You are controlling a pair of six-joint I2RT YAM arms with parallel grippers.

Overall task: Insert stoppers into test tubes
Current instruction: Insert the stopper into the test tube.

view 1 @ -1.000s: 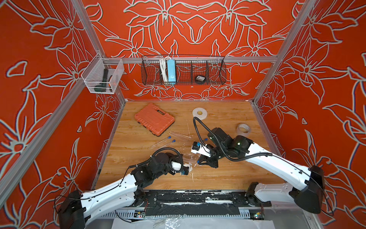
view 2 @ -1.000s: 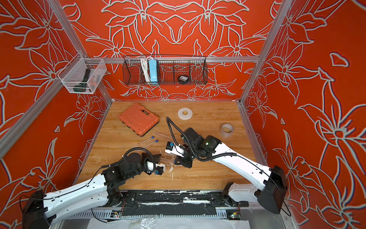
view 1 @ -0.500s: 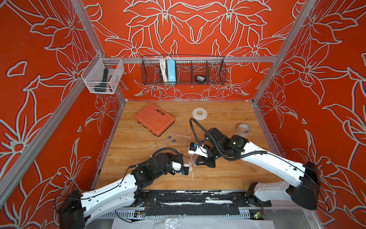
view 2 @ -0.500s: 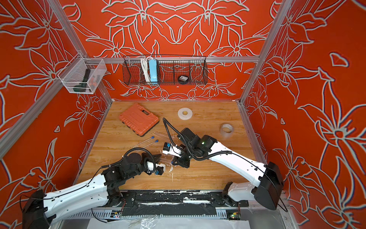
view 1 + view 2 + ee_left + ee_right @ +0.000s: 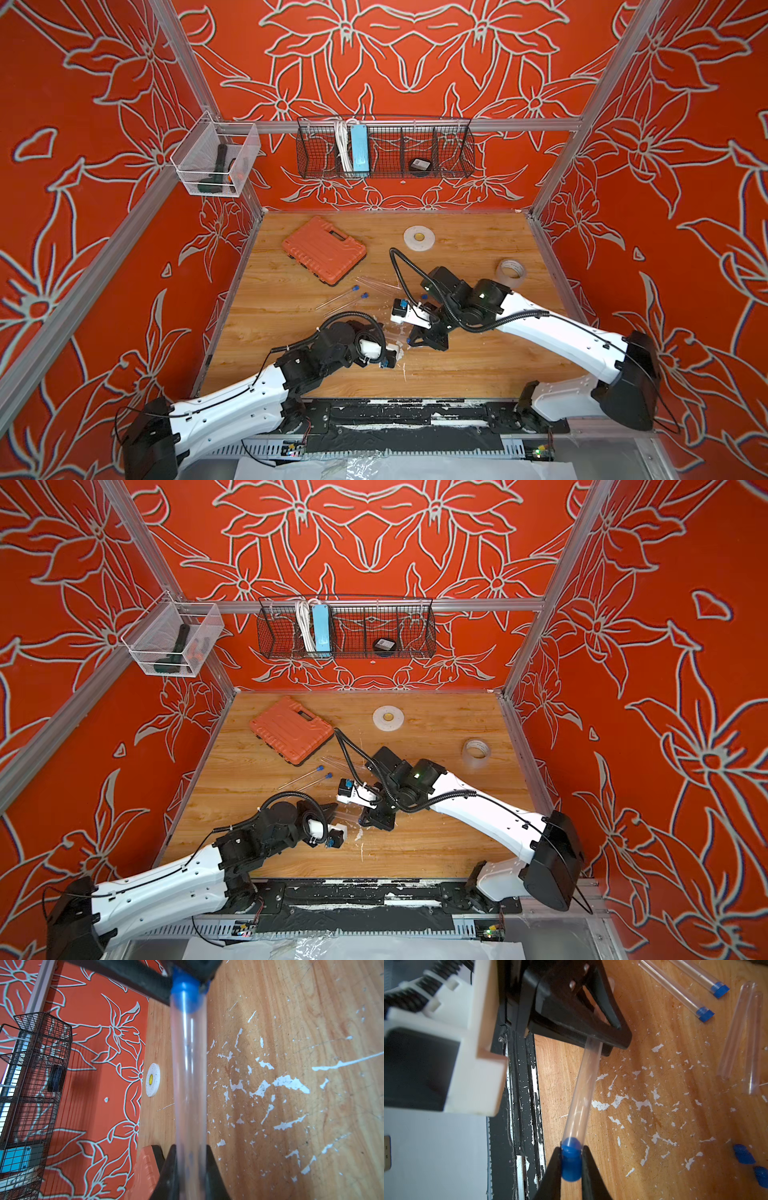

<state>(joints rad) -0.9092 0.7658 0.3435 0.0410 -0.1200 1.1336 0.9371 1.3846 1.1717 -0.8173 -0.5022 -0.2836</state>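
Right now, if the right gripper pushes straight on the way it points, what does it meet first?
Most likely the test tube: the blue stopper in the right gripper sits at its mouth. Farther along that line, the left gripper clamps the tube.

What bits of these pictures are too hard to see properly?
Left wrist view: the tube in the left hand is blurred, too near the camera; the picture's edge cuts off its end.
Right wrist view: the right hand covers the sides of its stopper; an edge cuts off one loose stopper.
In a top view: the black thing in the wire basket is too small to name.
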